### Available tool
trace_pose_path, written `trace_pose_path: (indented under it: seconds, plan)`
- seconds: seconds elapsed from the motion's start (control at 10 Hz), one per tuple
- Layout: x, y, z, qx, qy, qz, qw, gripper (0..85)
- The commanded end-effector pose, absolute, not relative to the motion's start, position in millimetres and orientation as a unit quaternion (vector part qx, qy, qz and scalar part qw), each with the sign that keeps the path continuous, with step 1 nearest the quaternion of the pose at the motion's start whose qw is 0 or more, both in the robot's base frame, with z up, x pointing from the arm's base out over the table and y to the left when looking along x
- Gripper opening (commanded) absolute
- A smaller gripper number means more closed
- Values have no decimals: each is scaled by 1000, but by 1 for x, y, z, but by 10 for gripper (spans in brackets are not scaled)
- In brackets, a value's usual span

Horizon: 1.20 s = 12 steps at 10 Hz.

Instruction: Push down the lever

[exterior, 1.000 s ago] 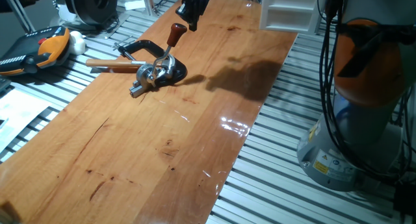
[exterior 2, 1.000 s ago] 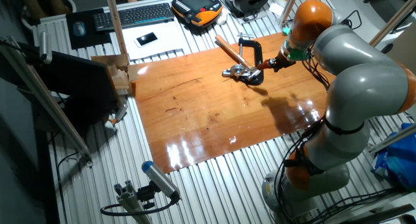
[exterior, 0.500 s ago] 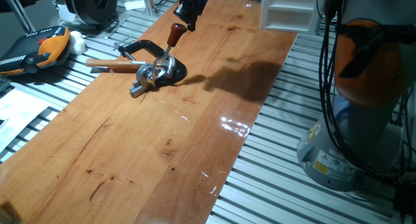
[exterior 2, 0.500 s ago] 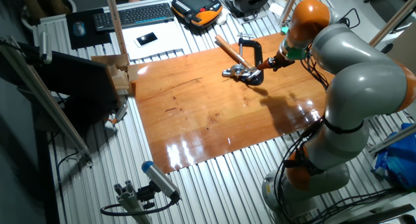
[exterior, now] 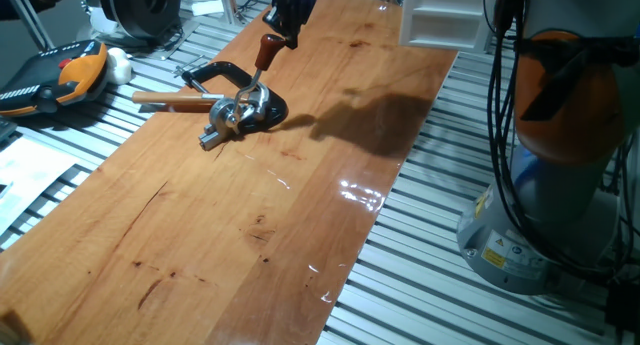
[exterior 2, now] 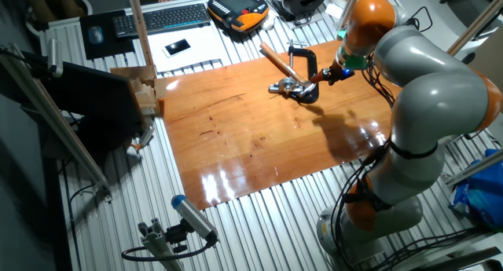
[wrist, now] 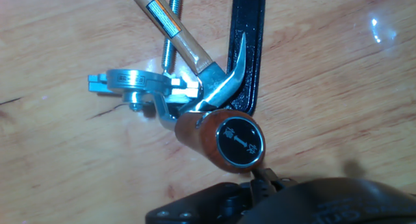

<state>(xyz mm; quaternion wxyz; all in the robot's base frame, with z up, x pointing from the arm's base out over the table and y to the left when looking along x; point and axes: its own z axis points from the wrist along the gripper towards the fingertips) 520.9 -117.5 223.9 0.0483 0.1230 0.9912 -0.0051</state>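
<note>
The lever (exterior: 263,63) is a thin shiny rod with a reddish-brown knob (exterior: 268,49). It stands up at a slant from its chrome-and-black base (exterior: 243,112) on the wooden table (exterior: 300,185). My gripper (exterior: 286,27) is right behind the knob, at or very near touching it, with its dark fingers together and nothing held. In the other fixed view the gripper (exterior 2: 331,74) is just right of the knob (exterior 2: 315,79). In the hand view the knob (wrist: 224,141) fills the middle, the base (wrist: 133,83) lies to its left, and the gripper (wrist: 263,195) is a dark mass along the bottom edge.
A black C-shaped clamp (exterior: 222,75) and a tan wooden hammer handle (exterior: 172,100) lie beside the base on its far side. They also show in the hand view: the clamp (wrist: 250,49) and the handle (wrist: 164,19). A white box (exterior: 435,15) stands at the table's far end.
My gripper has edged a little toward the knob and now sits right against it. The lever still stands at much the same slant.
</note>
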Motion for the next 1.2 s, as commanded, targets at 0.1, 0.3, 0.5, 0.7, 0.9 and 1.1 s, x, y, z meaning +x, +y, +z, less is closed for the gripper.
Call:
trace_pose_path:
  seconds: [0.1,0.3,0.5,0.7,0.9,1.1]
  plan:
    - [521,-117,224,128,991,22,34,0]
    - [521,-117,224,135,990,1,50,0]
    - [521,-117,224,133,990,8,40,0]
    - [521,-117,224,140,989,-6,52,0]
    - [523,-123,226,119,992,12,50,0]
    - [525,-124,225,120,991,12,50,0]
